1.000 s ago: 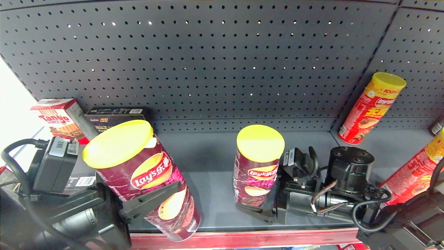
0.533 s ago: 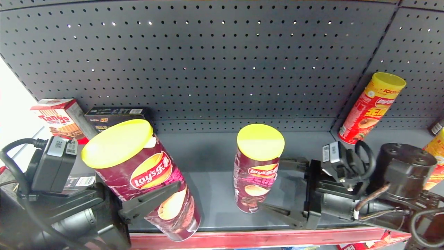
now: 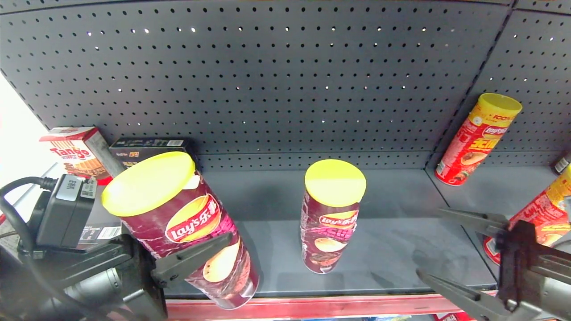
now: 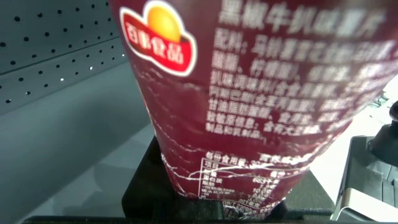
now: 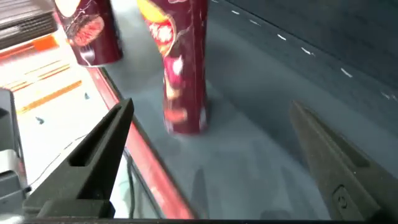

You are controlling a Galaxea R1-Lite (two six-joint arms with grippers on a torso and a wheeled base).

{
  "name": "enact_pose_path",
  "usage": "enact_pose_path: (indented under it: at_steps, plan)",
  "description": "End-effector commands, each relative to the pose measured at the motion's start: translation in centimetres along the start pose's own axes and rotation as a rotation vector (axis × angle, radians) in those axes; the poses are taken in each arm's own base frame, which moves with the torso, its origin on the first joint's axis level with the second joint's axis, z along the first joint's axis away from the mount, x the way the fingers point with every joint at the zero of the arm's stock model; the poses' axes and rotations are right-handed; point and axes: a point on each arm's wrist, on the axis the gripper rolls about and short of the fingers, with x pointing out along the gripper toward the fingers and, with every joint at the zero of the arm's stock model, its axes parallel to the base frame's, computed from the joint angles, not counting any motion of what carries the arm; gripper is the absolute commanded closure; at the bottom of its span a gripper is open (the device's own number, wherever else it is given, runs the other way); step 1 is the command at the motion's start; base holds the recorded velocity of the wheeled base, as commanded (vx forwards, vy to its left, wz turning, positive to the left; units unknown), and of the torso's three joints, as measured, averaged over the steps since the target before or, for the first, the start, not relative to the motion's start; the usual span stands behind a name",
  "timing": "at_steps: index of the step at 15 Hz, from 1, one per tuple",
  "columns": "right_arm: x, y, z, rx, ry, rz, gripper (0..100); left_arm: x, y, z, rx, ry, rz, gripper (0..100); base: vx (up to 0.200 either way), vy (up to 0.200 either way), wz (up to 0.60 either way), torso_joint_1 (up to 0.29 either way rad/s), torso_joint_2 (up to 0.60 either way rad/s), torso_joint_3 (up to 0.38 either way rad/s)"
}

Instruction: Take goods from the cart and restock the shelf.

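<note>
A maroon chips can with a yellow lid is tilted at the front left of the shelf, its base over the red front edge. My left gripper is shut on it; the left wrist view shows the can's printed side close up. A second maroon can stands upright mid-shelf. My right gripper is open at the front right, well apart from that can. In the right wrist view the right gripper frames the standing can, with the held can farther off.
Two red chips cans stand at the right of the shelf. A wafer box and a black box sit at the back left. The perforated back panel closes the rear. Bare shelf lies between the two maroon cans.
My right gripper has drawn back to the right and toward the shelf's front. The left gripper and its can have barely shifted.
</note>
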Motion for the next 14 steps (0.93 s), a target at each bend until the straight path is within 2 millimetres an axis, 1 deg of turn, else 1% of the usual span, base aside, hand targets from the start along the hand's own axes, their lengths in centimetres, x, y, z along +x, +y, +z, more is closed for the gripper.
enact_pose_path:
  at_steps: [1, 2, 3, 4, 5, 6, 7, 8, 9, 10, 12, 14]
  plan:
    - [-7.6, 3.0, -1.5, 0.070, -0.025, -0.149, 0, 0.1, -0.1, 0.0, 0.000, -0.001, -0.005, 100, 0.000, 0.000, 0.00, 0.000, 0.00, 0.000]
    - [-9.3, 4.0, -2.7, 0.087, -0.003, -0.189, 0, 0.1, 0.0, 0.1, 0.003, -0.004, -0.005, 100, 0.000, 0.000, 0.00, 0.000, 0.00, 0.000]
    - [-10.5, 4.7, -3.6, 0.093, 0.011, -0.216, 0, 0.3, 0.0, 0.2, 0.005, -0.006, -0.007, 100, 0.000, 0.000, 0.00, 0.000, 0.00, 0.000]
    - [-11.0, 4.9, -3.9, 0.095, 0.020, -0.226, 0, 0.5, 0.1, 0.4, 0.007, -0.012, -0.007, 100, 0.000, 0.000, 0.00, 0.000, 0.00, 0.000]
    - [-12.4, 5.7, -5.2, 0.109, 0.067, -0.262, 0, 0.6, 0.2, 0.4, 0.007, -0.012, -0.007, 100, 0.000, 0.000, 0.00, 0.000, 0.00, 0.000]
    - [-13.2, 6.2, -5.9, 0.114, 0.092, -0.300, 0, 0.9, 0.3, 0.4, 0.006, -0.009, -0.007, 100, 0.000, 0.000, 0.00, 0.000, 0.00, 0.000]
    - [-14.5, 6.9, -7.3, 0.119, 0.126, -0.379, 0, 1.2, 0.4, 0.6, 0.012, -0.017, -0.011, 100, 0.000, 0.000, 0.00, 0.000, 0.00, 0.000]
    - [-15.2, 7.4, -8.3, 0.119, 0.137, -0.436, 0, 1.5, 0.5, 0.7, 0.011, -0.017, -0.015, 100, 0.000, 0.000, 0.00, 0.000, 0.00, 0.000]
    - [-15.8, 7.8, -8.7, 0.134, 0.107, -0.485, 0, 1.7, 0.5, 0.7, 0.011, -0.017, -0.021, 100, 0.000, 0.000, 0.00, 0.000, 0.00, 0.000]
    - [-15.9, 8.0, -9.2, 0.168, 0.084, -0.523, 0, 1.8, 0.5, 0.6, 0.009, -0.014, -0.024, 100, 0.000, 0.000, 0.00, 0.000, 0.00, 0.000]
    - [-15.9, 8.1, -9.3, 0.183, 0.064, -0.582, 0, 2.2, 0.6, 0.5, 0.006, -0.006, -0.025, 100, 0.000, 0.000, 0.00, 0.000, 0.00, 0.000]
    - [-15.9, 8.2, -9.3, 0.183, 0.068, -0.605, 0, 2.6, 0.8, 0.5, 0.009, -0.007, -0.025, 100, 0.000, 0.000, 0.00, 0.000, 0.00, 0.000]
